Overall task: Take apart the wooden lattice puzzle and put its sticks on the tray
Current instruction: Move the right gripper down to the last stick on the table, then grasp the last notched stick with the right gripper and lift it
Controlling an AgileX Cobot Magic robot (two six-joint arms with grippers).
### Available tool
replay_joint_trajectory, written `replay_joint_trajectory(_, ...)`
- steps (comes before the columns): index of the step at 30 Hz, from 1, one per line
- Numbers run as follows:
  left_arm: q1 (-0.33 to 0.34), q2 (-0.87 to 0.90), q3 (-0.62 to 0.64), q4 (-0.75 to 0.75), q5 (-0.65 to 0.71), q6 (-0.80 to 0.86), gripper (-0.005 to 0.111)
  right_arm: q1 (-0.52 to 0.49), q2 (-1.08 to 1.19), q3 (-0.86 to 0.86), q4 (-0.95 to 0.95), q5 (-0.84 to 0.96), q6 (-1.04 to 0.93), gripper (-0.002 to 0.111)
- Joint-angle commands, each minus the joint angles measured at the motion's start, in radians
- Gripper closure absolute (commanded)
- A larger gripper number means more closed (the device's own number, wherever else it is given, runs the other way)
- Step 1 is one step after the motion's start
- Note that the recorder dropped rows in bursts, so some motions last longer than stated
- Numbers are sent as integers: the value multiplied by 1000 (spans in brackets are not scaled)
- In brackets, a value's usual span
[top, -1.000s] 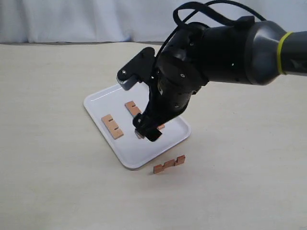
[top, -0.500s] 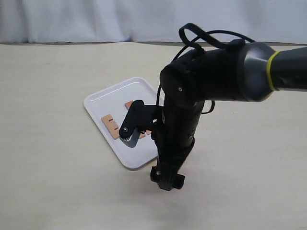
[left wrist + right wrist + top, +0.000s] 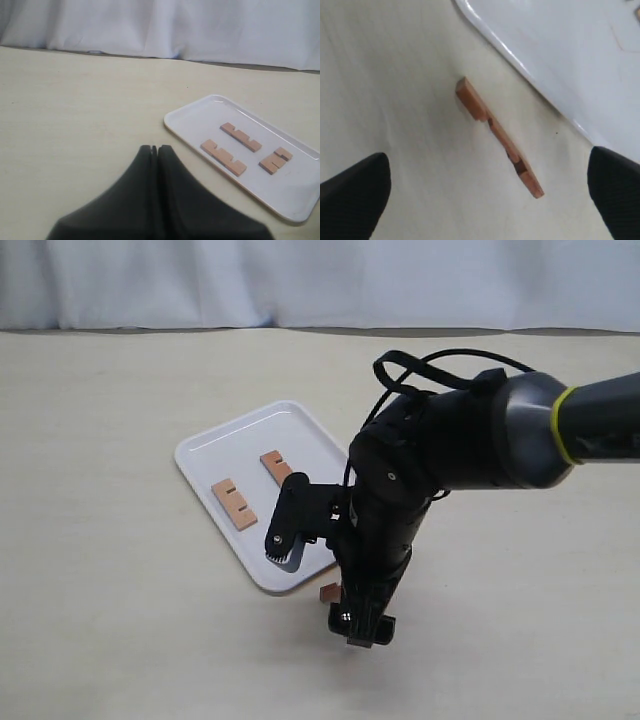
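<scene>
No assembled lattice puzzle shows; its sticks lie apart. On the white tray (image 3: 215, 445) I see two sticks (image 3: 235, 503) (image 3: 277, 467), and the right arm hides a third. The left wrist view shows all three sticks (image 3: 224, 157) (image 3: 241, 137) (image 3: 275, 160) on the tray (image 3: 172, 122). A fourth stick (image 3: 497, 135) lies on the table just off the tray's rim (image 3: 520, 60); only its end (image 3: 327, 592) peeks out beside the arm. My right gripper (image 3: 360, 625) (image 3: 487, 200) hangs open over it, one finger on each side. My left gripper (image 3: 156, 148) is shut and empty, away from the tray.
Everything sits on a beige tabletop (image 3: 120, 620), with a white curtain (image 3: 200, 280) along the back. The right arm's bulk covers the tray's near right corner in the exterior view.
The right arm has swung from above the tray towards the front and come down over the stick on the table. That stick is now mostly hidden in the exterior view.
</scene>
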Motion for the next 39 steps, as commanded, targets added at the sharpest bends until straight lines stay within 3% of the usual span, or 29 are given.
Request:
replay_joint_trajectory(1, -9, -1, 4, -2, -10, 0, 107, -2, -1, 6, -9, -27, 28, 17)
replay_joint_trajectory(7, -9, -1, 4, -2, -10, 0, 107, -2, -1, 6, 10, -27, 37, 44)
replay_joint_trajectory(19, -9, -1, 4, -2, -10, 0, 107, -2, 46, 6, -10, -27, 37, 50)
replay_joint_trajectory(22, -9, -1, 4, -2, -10, 0, 107, -2, 47, 6, -23, -37, 37, 70)
replay_joint_trajectory(25, -9, -1, 4, -2, -10, 0, 107, -2, 47, 6, -25, -49, 35, 102)
replay_joint_trajectory(39, -9, -1, 4, -2, -10, 0, 107, -2, -152, 6, -25, 2, 17, 104)
